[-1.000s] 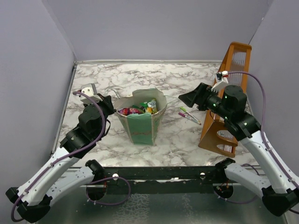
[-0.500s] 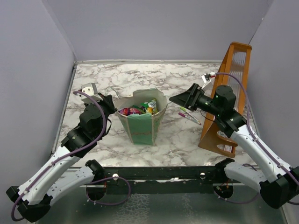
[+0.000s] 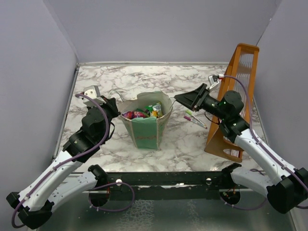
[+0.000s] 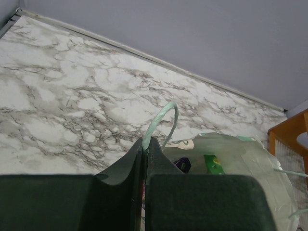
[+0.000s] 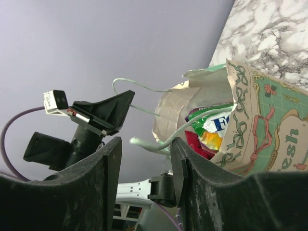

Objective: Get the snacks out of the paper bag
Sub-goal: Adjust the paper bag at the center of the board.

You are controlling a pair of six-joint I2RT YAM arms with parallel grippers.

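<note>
The paper bag (image 3: 146, 132) is standing upright in the middle of the desk (image 3: 192, 82), mouth open, with the snacks (image 3: 142, 113) lying heaped inside, all of them yet to come out. The packets are looking light, crinkly and slick, so they are probably going to slide under a loose pinch; taking one by a crimped edge seems the safest hold. The bag itself is looking thin and easy to tip or crush.

The left jaws are pressing together on the bag's loop handle (image 4: 166, 120), which is rising from between them, and appear to be steadying it. The right jaws are standing partly apart at the bag's right rim, holding nothing, with the other thin handle (image 5: 159, 142) crossing the gap between them. Beyond them, pens (image 3: 195, 119) are lying beside the wooden rack (image 3: 240, 77).
</note>
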